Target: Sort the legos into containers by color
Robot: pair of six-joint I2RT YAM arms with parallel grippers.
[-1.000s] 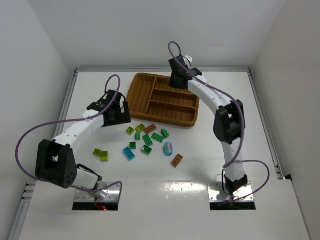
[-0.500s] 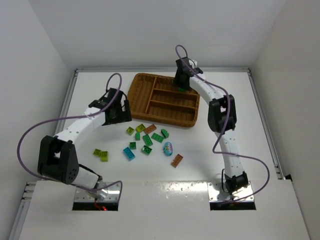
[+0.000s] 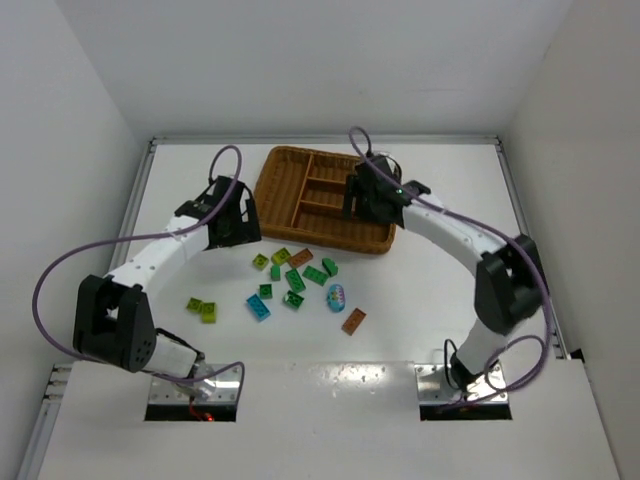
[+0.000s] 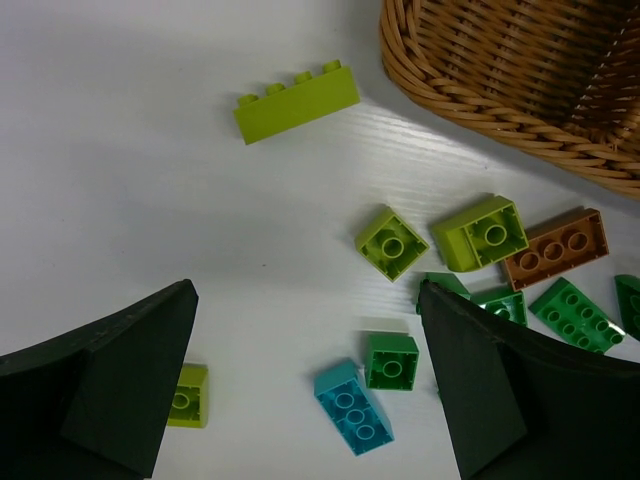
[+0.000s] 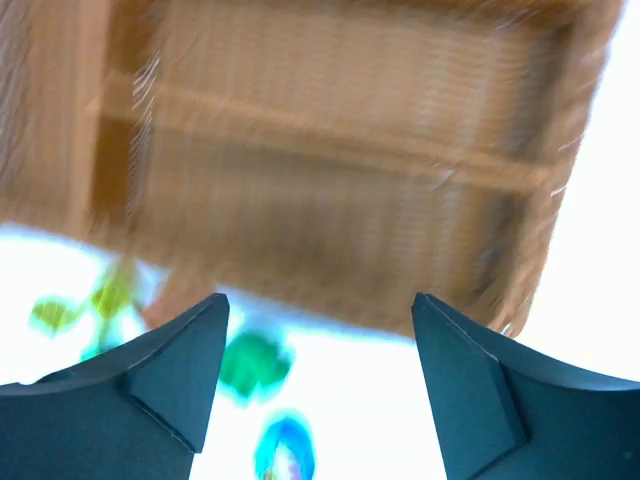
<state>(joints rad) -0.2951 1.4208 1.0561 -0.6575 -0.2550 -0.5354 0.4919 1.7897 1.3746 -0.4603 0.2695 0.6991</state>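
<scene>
Mostly the legos (image 3: 295, 280) lie loose on the white worktop (image 3: 420, 290), clustered at the 6 o'clock side of the wicker tray (image 3: 320, 240), which sits toward 12 o'clock on the worktop. Dark green, lime, teal and orange-brown pieces are mixed together there. A lime pair (image 3: 201, 309) lies apart at 9 o'clock of the cluster. One orange-brown brick (image 3: 353, 320) lies at 4 o'clock of it, near a pale blue patterned egg-shaped object (image 3: 337, 297).

The tray has its long section on the 9 o'clock side and three parallel slots on the 3 o'clock side. The right end effector (image 3: 360, 195) hangs over the slots. Its wrist view, badly blurred, shows its fingers standing apart with nothing between them.

The left end effector (image 3: 235, 225) hovers just off the tray's 8 o'clock corner, spread wide and empty. In its wrist view a long lime brick (image 4: 297, 102) lies alone at 12 o'clock, near the tray's woven wall. A teal brick (image 4: 352, 405) and a small green brick (image 4: 390, 360) lie side by side below the gap between the fingers. Whether the studs carry any lettering cannot be made out.
</scene>
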